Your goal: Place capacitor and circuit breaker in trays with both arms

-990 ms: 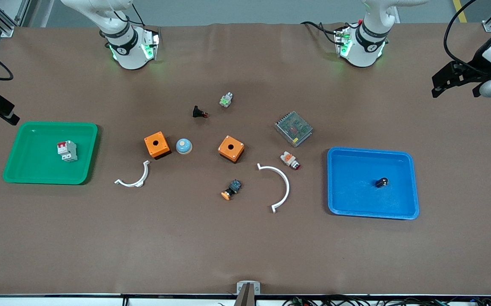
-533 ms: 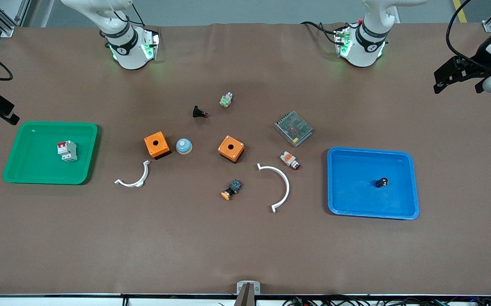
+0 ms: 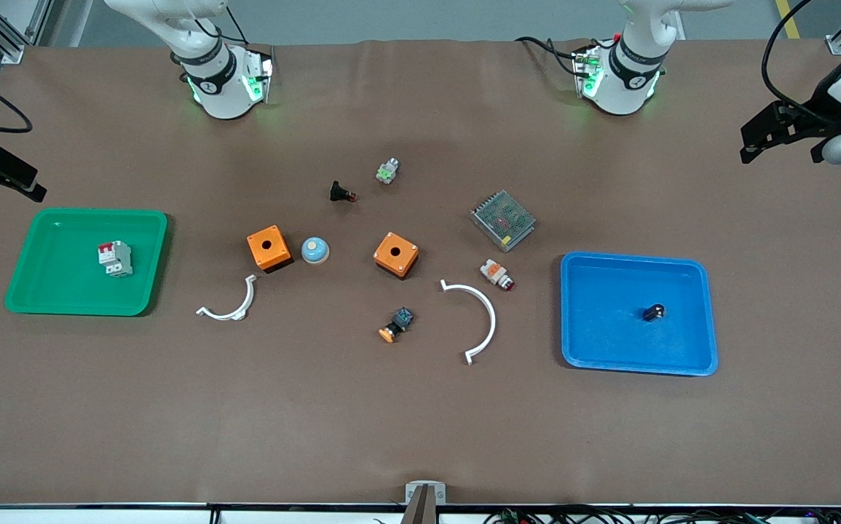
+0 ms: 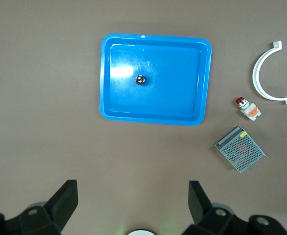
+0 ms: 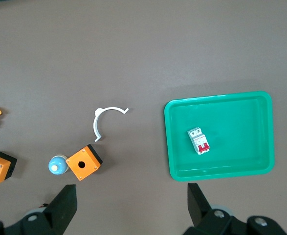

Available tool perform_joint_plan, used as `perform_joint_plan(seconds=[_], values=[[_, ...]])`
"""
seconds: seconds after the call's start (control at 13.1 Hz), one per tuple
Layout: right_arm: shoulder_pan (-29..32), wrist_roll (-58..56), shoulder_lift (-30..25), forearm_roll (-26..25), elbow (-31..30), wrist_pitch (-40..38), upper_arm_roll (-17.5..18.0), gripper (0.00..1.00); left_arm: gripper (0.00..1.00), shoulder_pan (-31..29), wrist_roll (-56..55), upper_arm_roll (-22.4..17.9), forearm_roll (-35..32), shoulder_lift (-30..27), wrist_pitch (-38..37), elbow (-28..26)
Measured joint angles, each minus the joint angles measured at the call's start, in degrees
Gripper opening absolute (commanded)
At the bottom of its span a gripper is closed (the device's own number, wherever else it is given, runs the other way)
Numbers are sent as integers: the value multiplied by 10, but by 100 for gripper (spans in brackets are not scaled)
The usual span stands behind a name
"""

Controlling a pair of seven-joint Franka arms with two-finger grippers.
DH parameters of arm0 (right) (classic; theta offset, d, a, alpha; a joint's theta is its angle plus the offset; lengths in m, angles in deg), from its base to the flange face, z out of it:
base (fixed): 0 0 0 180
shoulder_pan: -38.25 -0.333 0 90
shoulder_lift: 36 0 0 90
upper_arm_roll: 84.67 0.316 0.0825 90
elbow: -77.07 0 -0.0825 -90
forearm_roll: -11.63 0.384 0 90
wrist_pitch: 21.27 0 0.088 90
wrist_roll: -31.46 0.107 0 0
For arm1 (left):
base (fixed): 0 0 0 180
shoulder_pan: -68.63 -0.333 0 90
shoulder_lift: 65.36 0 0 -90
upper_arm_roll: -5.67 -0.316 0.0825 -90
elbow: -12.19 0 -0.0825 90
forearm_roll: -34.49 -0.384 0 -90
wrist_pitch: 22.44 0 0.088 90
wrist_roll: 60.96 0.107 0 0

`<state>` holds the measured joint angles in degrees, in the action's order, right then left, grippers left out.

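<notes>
1. The circuit breaker [image 3: 115, 258] lies inside the green tray [image 3: 41, 295] at the right arm's end of the tabletop [image 3: 420, 422], resting on the tray floor with its red levers at the end farther from the front camera.
2. The capacitor [image 3: 654, 312] lies inside the blue tray [image 3: 708, 360] at the left arm's end, alone on the tray floor and apart from the walls.
3. The right end effector [image 5: 131, 205] hangs high over bare tabletop just outside the green tray, fingers spread wide and holding nothing.
4. The left end effector [image 4: 133, 200] hangs high over bare tabletop near the blue tray, likewise released and empty.
5. Judging from this layout, both placements look finished: each part sits in a tray and neither arm carries anything, so the step in hand appears to be the retreat away from the trays.
6. The next move likely calls only for bringing both arms to a rest pose, keeping clear of the trays.
7. The other parts in the middle, including two orange boxes [image 3: 269, 247], a white-and-orange button [image 3: 496, 274] and a mesh-covered unit [image 3: 503, 220], lie untouched and need no handling.
</notes>
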<state>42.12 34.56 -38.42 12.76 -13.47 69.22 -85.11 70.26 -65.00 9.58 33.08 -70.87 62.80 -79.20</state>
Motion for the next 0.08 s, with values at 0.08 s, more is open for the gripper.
perform_joint_plan(seconds=[0.08], values=[[0,0,0,0,0,0,0,100,100,0,0,0,0,0,0,0]])
